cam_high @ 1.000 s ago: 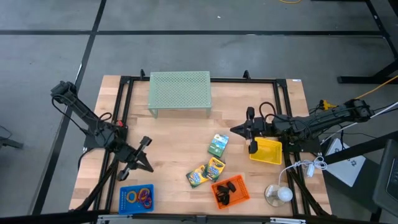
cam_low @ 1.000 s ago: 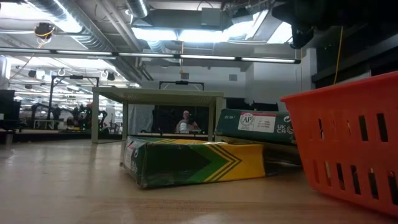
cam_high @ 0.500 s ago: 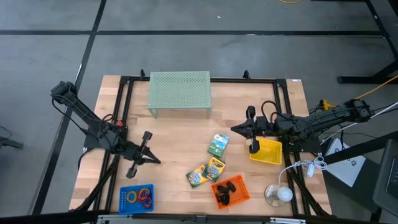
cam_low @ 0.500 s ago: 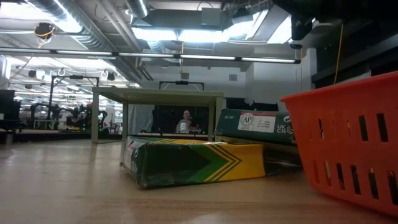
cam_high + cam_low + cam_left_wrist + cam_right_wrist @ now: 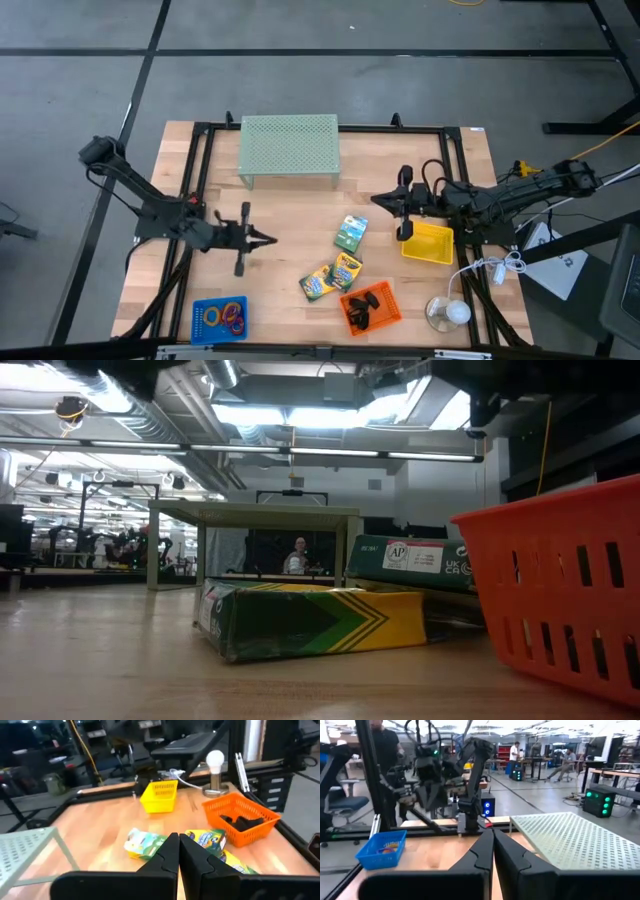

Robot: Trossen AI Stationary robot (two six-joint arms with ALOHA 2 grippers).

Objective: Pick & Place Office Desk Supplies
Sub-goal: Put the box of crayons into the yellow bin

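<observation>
In the low view the orange basket (image 5: 560,595) is running off the picture's 3 o'clock edge, and the crayon box (image 5: 310,620) is hiding the lower part of the box behind it (image 5: 410,565). From above, the black clips (image 5: 364,312) and the rings (image 5: 226,316) in the blue basket (image 5: 203,322) are showing too small to count.

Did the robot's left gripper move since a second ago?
Yes. In the high view the left gripper, shut and empty, has swung away from the blue basket toward the crayon boxes.
</observation>
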